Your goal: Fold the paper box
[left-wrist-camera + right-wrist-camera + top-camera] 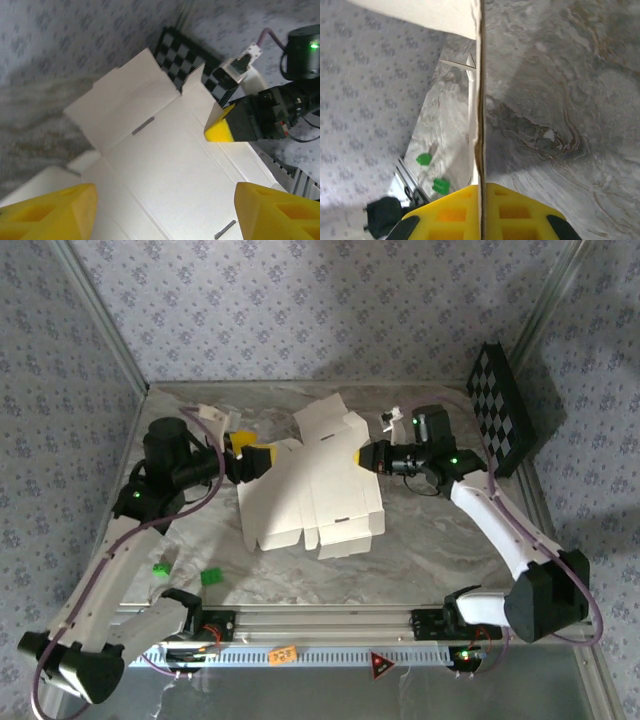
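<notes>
Surface finish: card, marbled desk, plastic.
The paper box [312, 490] is matt, smooth cream-white card; desk [435, 550] grey marble-patterned, slight sheen; left tool [165, 192] fingers [50, 212] matt yellow plastic.

I count one paper box [310, 490] on the one bench [430, 540]. Two claws are on my screen: the left claw [256, 456] and the right claw [360, 455]. There are two small green blocks, the left green block [160, 568] and the right green block [211, 577]. I see one checkerboard panel [505, 410], one orange tag [282, 652] and one red triangle [381, 665].
</notes>
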Robot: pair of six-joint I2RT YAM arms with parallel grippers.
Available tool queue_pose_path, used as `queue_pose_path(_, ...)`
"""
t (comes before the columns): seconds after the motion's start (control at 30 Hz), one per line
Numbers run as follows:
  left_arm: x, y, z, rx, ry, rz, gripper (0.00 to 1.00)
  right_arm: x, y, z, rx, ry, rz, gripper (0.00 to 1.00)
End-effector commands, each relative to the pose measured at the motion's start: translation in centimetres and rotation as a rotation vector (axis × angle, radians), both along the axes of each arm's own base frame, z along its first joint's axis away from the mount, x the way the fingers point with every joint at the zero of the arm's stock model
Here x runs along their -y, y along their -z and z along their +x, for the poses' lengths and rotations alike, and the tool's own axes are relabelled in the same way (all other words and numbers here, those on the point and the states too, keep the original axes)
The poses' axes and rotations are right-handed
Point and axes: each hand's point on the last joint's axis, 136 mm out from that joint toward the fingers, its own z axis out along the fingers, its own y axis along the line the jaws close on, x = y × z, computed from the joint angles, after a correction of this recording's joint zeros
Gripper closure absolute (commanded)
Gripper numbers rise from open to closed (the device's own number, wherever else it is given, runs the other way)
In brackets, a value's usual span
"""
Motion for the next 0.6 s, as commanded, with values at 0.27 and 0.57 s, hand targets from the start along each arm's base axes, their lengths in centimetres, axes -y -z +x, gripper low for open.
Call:
queue_pose_path(0.27,0.4,11.7,3.6,-0.381,-0.122,0.025,0.33,3.0,6.6,3.1,-0.252,0.130,0.017,1.00)
queue_pose_path(0.57,1.9,20.0,3.0,-0.626,-0.067,0.042,0.40,7.1,9.6,2.5,-0.276,0.112,-0.326,1.00)
